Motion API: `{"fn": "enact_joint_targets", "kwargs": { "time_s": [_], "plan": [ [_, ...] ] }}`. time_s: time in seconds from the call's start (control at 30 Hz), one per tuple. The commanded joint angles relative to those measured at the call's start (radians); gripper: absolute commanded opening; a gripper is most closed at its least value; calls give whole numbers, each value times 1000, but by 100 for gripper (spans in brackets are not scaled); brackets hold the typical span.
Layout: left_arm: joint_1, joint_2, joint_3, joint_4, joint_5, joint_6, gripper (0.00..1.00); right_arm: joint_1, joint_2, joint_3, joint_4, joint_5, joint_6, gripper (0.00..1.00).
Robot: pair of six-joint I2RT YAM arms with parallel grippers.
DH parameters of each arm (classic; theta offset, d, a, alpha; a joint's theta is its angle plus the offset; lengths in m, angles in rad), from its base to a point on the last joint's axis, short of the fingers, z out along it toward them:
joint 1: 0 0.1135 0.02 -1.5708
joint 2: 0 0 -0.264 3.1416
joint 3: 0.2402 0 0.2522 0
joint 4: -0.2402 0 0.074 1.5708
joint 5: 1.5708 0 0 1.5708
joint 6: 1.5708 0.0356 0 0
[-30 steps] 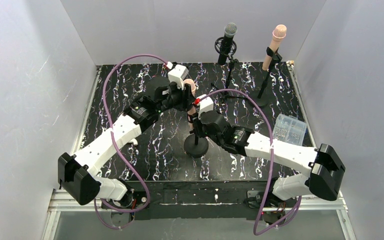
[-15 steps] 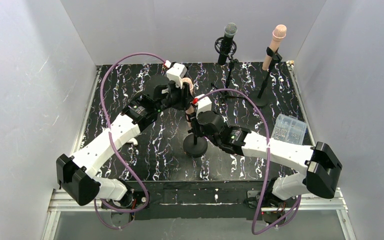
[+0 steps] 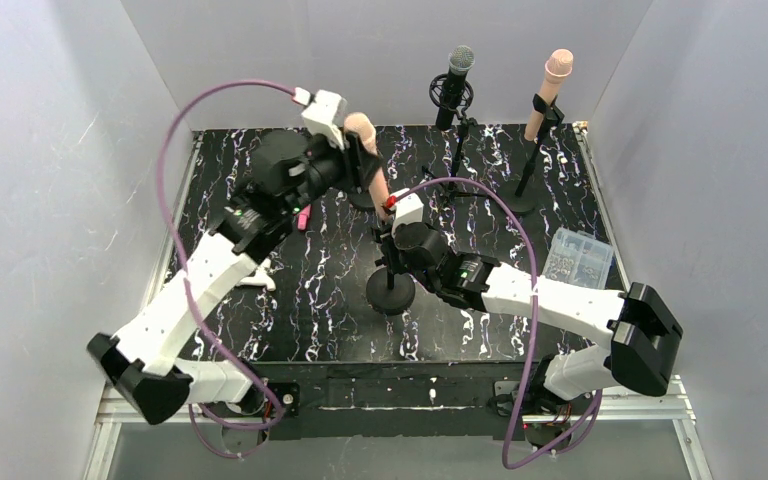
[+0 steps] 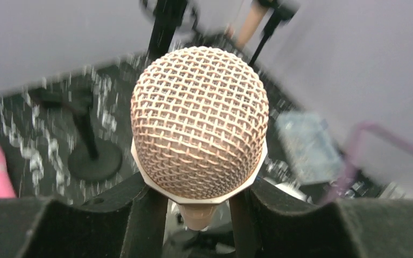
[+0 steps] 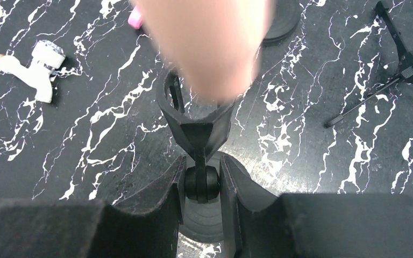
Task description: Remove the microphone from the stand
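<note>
The rose-gold microphone [image 4: 199,121] sits upright in the left gripper [image 4: 196,208], whose jaws pinch the handle just under the mesh head. From above it hangs over the table at about 11 o'clock from the stand [image 3: 392,293], head tipped toward 12. The right gripper [image 5: 201,183] is pressed onto the stand's thin neck just below the clip [image 5: 194,126], pinning the stand to the table.

In the right wrist view the microphone's tail is a blur right at the clip's open mouth. Whether it is fully out or brushing the rim cannot be told.

The step in hand looks like the draw-out itself. To do it well:
- pull along the handle's own axis, up and toward 11 o'clock, so the tail does not lever against the clip
- the right gripper should hold the neck until the tail is well apart from the clip, or the light stand may tip or lift with it
- the grip is high on the handle, so the tail can swing; go slowly
- stay away from the 1 and 2 o'clock side, where a black microphone [image 3: 460,60] and a second peach one [image 3: 558,66] stand on their own stands
</note>
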Motion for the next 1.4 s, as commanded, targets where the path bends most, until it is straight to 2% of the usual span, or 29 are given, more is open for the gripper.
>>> {"fn": "enact_joint_targets", "kwargs": {
  "time_s": [0.0, 0.13, 0.3, 0.4, 0.5, 0.83, 1.03, 1.13, 1.37],
  "plan": [
    [-8, -146, 135, 184, 22, -29, 0, 4, 125, -86, -310, -43, 8, 1],
    [-7, -138, 194, 111, -9, -1, 0, 5, 125, -84, -308, -44, 7, 1],
    [-8, -126, 269, -42, -243, 73, 0, 5, 110, -70, -308, -40, 2, 1],
    [-2, -87, 325, -187, -401, 134, 0, 5, 95, -56, -304, -40, -2, 1],
    [55, -56, 343, -265, -446, 147, 0, 5, 80, -41, -305, -45, -10, 1],
    [302, 128, 361, -407, -347, 166, 0, 5, 49, -20, -299, -75, -22, 1],
    [459, 300, 381, -463, -209, 145, 0, 5, 38, -13, -302, -82, -29, 1],
    [515, 428, 467, -552, -149, 146, 0, 5, 35, -9, -305, -86, -32, 1],
    [585, 677, 631, -617, -77, 158, 0, 5, 27, 3, -310, -99, -33, 1]
  ]
}}
